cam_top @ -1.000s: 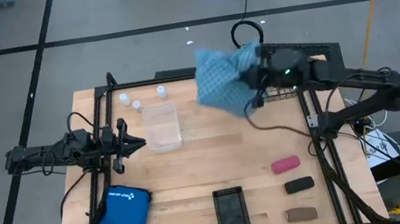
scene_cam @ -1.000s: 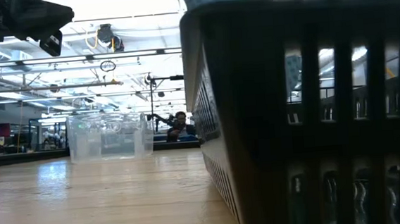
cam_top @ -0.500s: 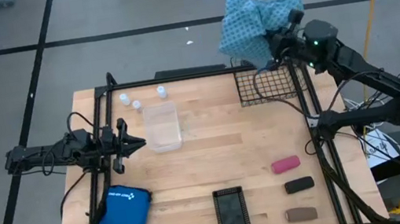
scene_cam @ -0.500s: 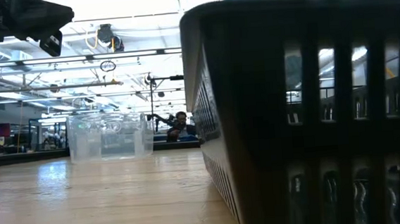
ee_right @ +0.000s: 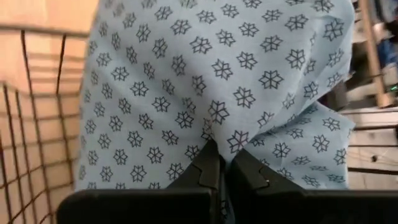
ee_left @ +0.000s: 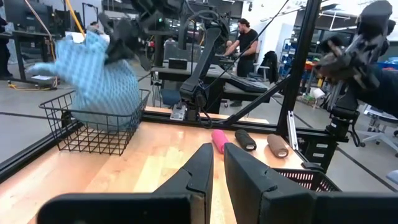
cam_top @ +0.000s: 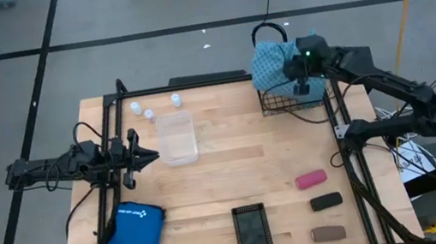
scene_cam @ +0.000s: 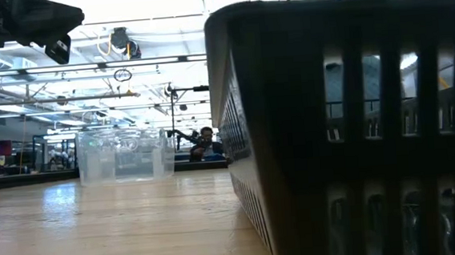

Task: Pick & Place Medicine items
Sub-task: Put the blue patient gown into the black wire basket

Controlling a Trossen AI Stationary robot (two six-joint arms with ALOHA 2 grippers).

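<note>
**Teal patterned pouch held over wire basket**

Teal patterned fabric pouch (cam_top: pixel 271 62) pinched in right gripper (ee_right: pixel 219 163), fingers clenched on a fold of cloth. Hanging over the black wire basket (cam_top: pixel 318 98) at the table's far right corner, lower part seemingly down between the basket walls; contact with the basket floor not discernible. Seen from the left wrist too: pouch (ee_left: pixel 96 74) bulging above the basket rim (ee_left: pixel 93 121).

Left gripper (cam_top: pixel 147 157) waiting at the table's left side, fingers slightly open, holding nothing, just beside the clear plastic container (cam_top: pixel 177 138).

Three white vials (cam_top: pixel 148 108) standing near the far edge, behind the clear container. Pink block (cam_top: pixel 311 179), black block (cam_top: pixel 326 201) and brown block (cam_top: pixel 328 233) lying in a column near the right edge, apart from each other. Small black tray (cam_top: pixel 250 229) at the near edge, blue zip case (cam_top: pixel 133 240) at the near left corner.
</note>
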